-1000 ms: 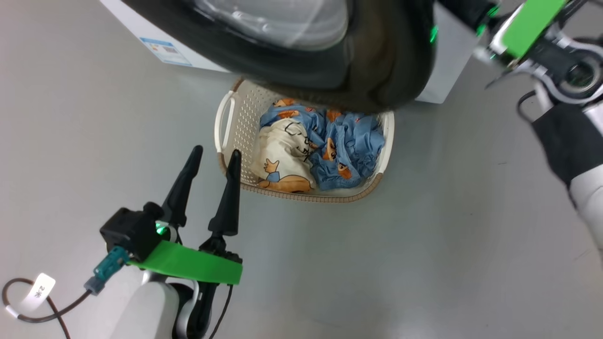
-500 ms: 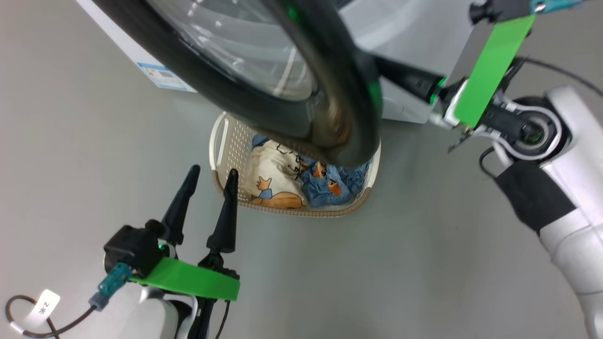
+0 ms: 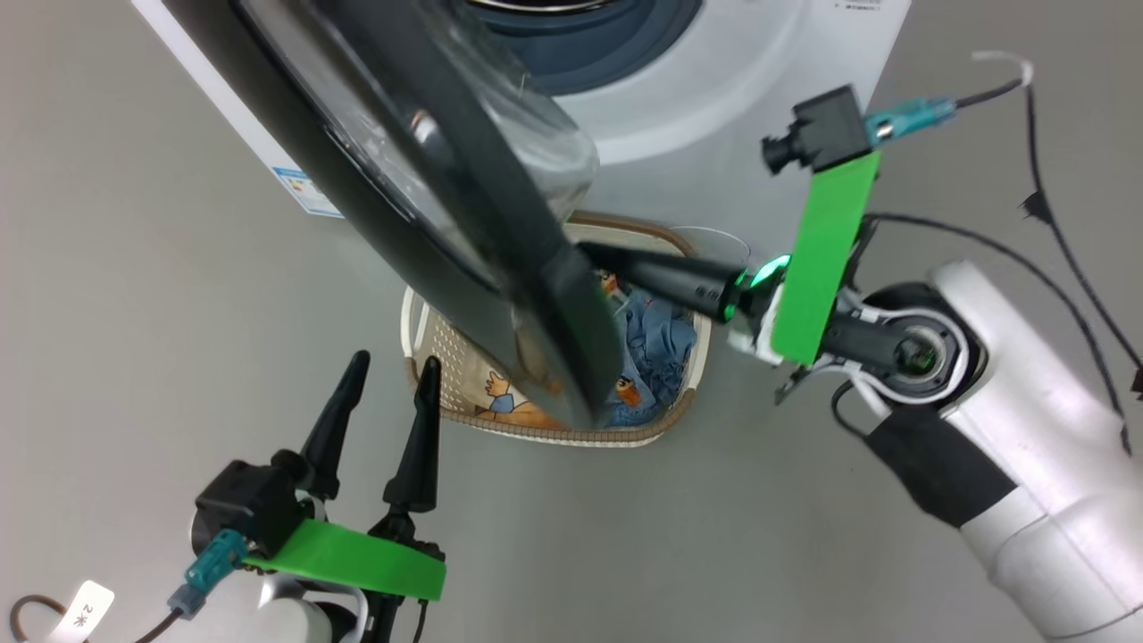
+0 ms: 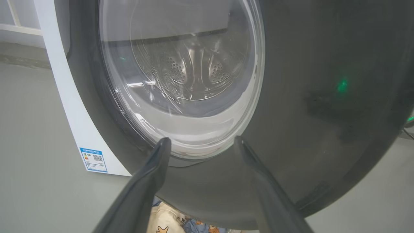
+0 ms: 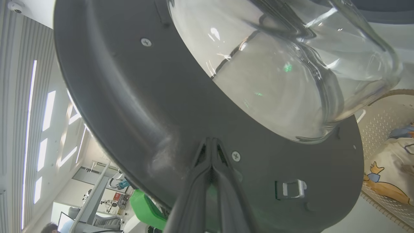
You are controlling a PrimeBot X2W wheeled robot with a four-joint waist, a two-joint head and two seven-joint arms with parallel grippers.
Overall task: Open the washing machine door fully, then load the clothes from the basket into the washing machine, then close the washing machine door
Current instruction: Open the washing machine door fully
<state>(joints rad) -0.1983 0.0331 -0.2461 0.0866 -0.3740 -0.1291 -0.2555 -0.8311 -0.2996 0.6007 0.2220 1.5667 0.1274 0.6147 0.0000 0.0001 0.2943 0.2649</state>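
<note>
grey floor (image 3: 804, 536), washing machine (image 3: 714, 116) at the back. washing machine door (image 3: 464, 232) is half open, edge-on above the basket (image 3: 688, 393) holding the clothes (image 3: 656, 335). right claw (image 5: 212, 145) is pressed together, tips on the door's inner face near the rim. hinge looks left, so the push goes leftward. left claw (image 3: 394, 362) is spread and empty on the outer side.

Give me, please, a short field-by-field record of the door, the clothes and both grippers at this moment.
door: partly open, not yet fully; its edge hangs over the basket in the head view
washer: behind the basket
clothes: in the basket
left gripper: open, empty, beside the basket, on the door's outer side
right gripper: shut, tips at the door's inner face
</note>
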